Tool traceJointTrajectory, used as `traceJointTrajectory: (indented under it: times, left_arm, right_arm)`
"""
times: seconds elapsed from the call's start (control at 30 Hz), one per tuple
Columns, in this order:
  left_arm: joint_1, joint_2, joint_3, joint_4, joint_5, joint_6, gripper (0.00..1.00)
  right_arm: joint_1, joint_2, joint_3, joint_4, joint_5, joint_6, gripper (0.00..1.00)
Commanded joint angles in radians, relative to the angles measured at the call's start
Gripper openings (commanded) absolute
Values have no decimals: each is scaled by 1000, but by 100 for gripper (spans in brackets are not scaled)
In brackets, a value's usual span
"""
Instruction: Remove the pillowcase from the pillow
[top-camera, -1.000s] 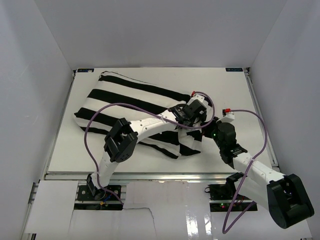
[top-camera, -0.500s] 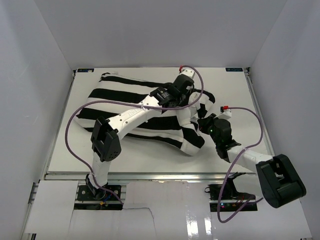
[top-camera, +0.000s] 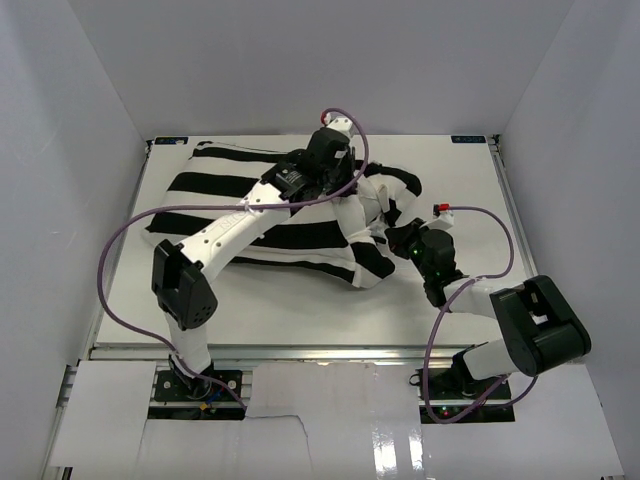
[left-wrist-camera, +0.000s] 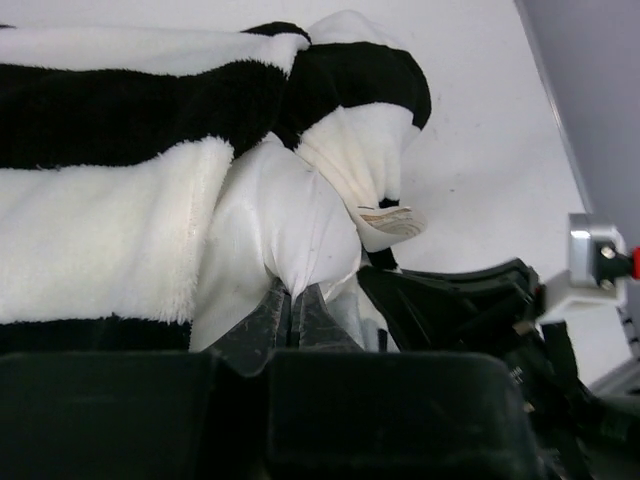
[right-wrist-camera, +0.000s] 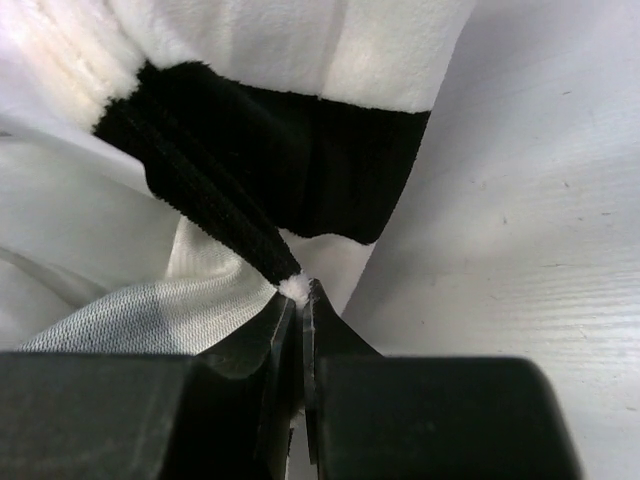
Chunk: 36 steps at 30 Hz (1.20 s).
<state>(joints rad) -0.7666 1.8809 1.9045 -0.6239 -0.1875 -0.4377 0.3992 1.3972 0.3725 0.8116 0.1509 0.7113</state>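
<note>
The black-and-white striped pillowcase (top-camera: 200, 186) lies across the table, still around most of the pillow. Plain off-white pillow fabric (top-camera: 362, 208) shows at the case's right, open end. It also shows in the left wrist view (left-wrist-camera: 280, 215), beside the fuzzy striped pillowcase (left-wrist-camera: 110, 240). My left gripper (top-camera: 357, 196) reaches over the case and is shut on a pinch of the pillow fabric (left-wrist-camera: 295, 292). My right gripper (top-camera: 394, 236) is shut on the pillowcase's rim at a black stripe (right-wrist-camera: 300, 288). The two grippers are close together.
The white table (top-camera: 465, 185) is bounded by grey walls on three sides. Purple cables loop from both arms, the left one (top-camera: 115, 260) over the table's left part. The right arm's elbow (top-camera: 535, 325) rests at the near right edge.
My left gripper has moved away from me and to the left, drawing the pillow fabric with it. My right gripper has shifted slightly left, holding the case rim. The case has bunched at its right end.
</note>
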Motion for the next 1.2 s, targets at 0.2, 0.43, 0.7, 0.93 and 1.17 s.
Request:
traceJointTrajectory:
  times: [0.2, 0.43, 0.7, 0.93, 1.17]
  left_arm:
    - [84, -322, -52, 334, 218, -148, 0]
    - [90, -284, 22, 296, 158, -116, 0]
    - [90, -187, -2, 371, -56, 23, 0]
    - [90, -144, -62, 461, -39, 33, 0]
    - [90, -132, -48, 464, -49, 14, 0]
  right_arm:
    - [-31, 102, -40, -172, 55, -38, 8]
    - [-31, 108, -50, -150, 16, -29, 8]
    - [39, -91, -120, 111, -407, -4, 8]
    - [107, -311, -124, -11, -406, -1, 8]
    - [121, -256, -132, -77, -338, -41, 8]
